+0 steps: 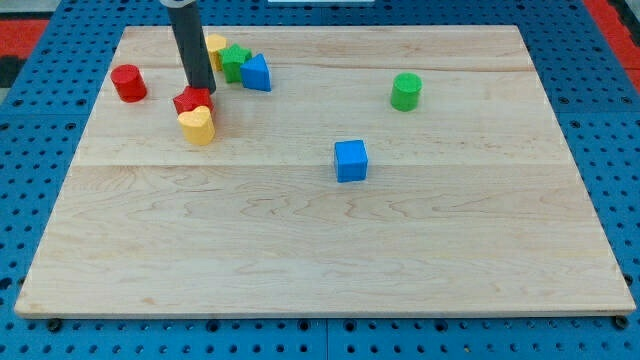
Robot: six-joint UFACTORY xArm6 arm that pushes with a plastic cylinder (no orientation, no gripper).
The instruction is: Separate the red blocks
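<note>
Up top-left: red cylinder [128, 82] well apart from angular red block [192, 100], my tip [203, 90] touching it.

Wooden board [320, 240]: blue cube [351, 160] centre; green cylinder [406, 91] at 2 o'clock; red cylinder [128, 83], red block [193, 101], yellow block [198, 126] at 10.

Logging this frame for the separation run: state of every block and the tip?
my tip: at the red block's top edge
red cylinder: upright, alone at the view's left
red block: touching the yellow heart
yellow heart: below it
yellow block: partly hidden behind rod
green block: against blue wedge
blue wedge
green cylinder: upright, alone
blue cube: alone
</note>
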